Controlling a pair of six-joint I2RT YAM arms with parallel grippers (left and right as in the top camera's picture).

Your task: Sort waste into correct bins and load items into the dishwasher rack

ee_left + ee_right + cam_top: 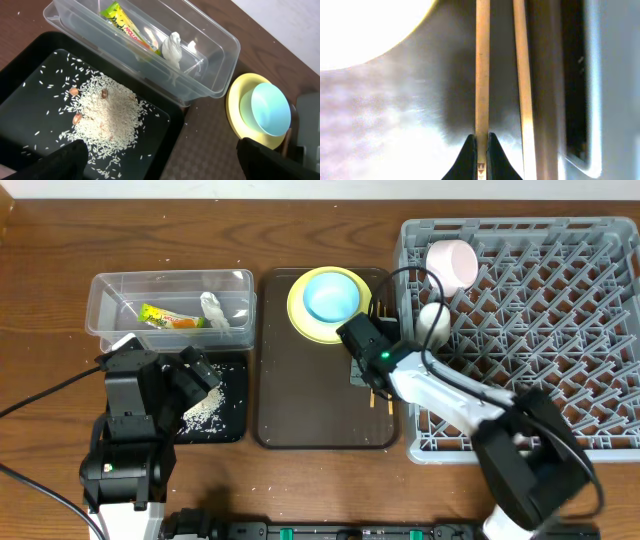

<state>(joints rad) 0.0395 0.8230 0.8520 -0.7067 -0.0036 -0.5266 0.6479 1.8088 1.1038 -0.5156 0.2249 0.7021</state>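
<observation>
— While the right claw (481, 142) pinches one chopstick (482, 75) at the brown tray's (300, 415) three o'clock edge, how will it handle?
— Light, stiff, slick, I'd judge; likely to pivot, so grip mid-length.
— Containers?
— Clear tub (100, 310), ten o'clock: wrapper (170, 318), tissue (214, 310). Black tray (30, 75), eight o'clock: rice (107, 115), under the spread left claw (167, 160).

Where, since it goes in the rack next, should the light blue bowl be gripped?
Pinch the light blue bowl by its rim from above, one finger inside, one outside. It sits upright on the yellow plate, leaving only that thin rim free.
</observation>
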